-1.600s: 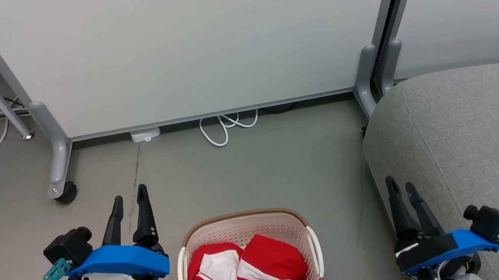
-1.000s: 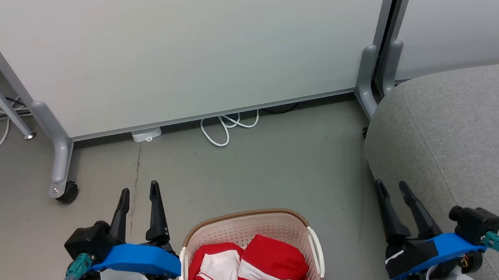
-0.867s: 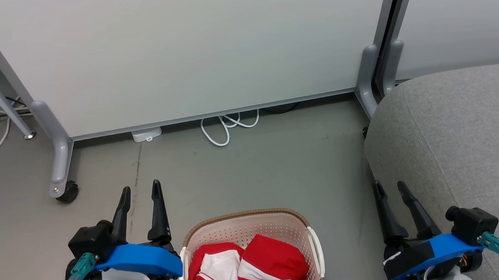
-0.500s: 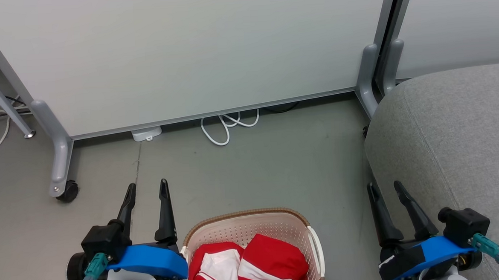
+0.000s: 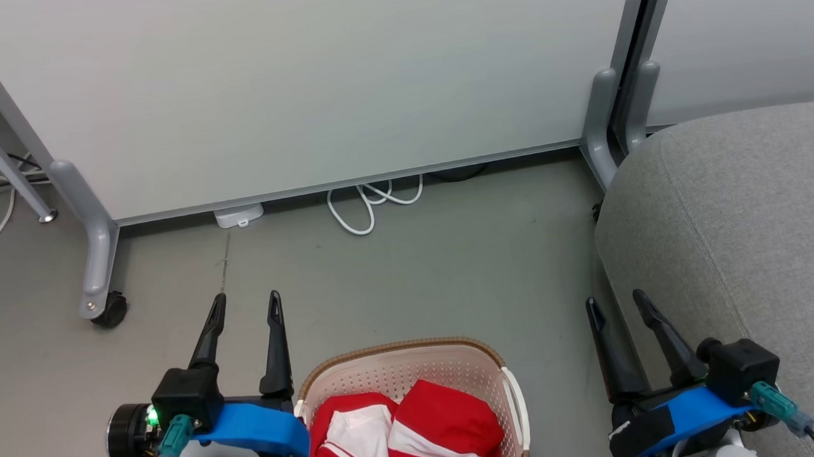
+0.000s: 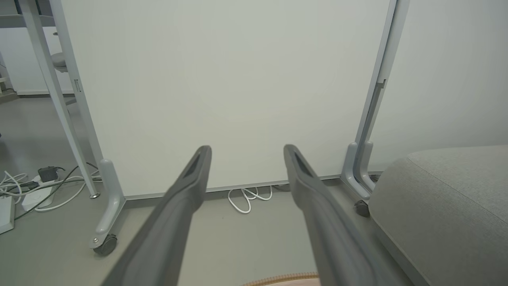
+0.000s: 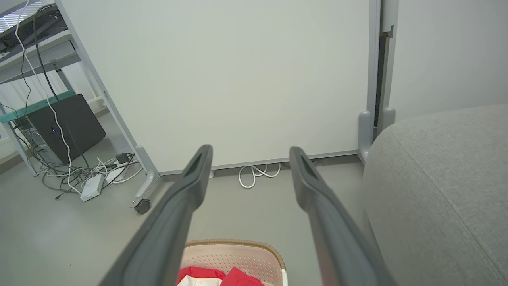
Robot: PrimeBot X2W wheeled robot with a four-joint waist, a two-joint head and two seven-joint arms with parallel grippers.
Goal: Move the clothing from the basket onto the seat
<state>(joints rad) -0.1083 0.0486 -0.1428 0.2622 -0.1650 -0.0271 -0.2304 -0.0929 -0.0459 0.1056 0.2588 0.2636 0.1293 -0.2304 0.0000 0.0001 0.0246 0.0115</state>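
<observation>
The clothing (image 5: 404, 434) is contained in the basket (image 5: 399, 346), set on the floor (image 5: 451, 268) at near centre. The seat (image 5: 747, 204) is placed to the right. The basket is flanked by the left gripper (image 5: 246, 301) and the right gripper (image 5: 616, 301); a partition (image 5: 302, 88) is stood far behind.

Left gripper (image 5: 247, 298) at 7 o'clock, right gripper (image 5: 615, 298) at 5 o'clock, tapered dark fingers (image 5: 274, 347), blue brackets (image 5: 257, 428), teal plugs (image 5: 174, 434)

No legible text or labels.
</observation>
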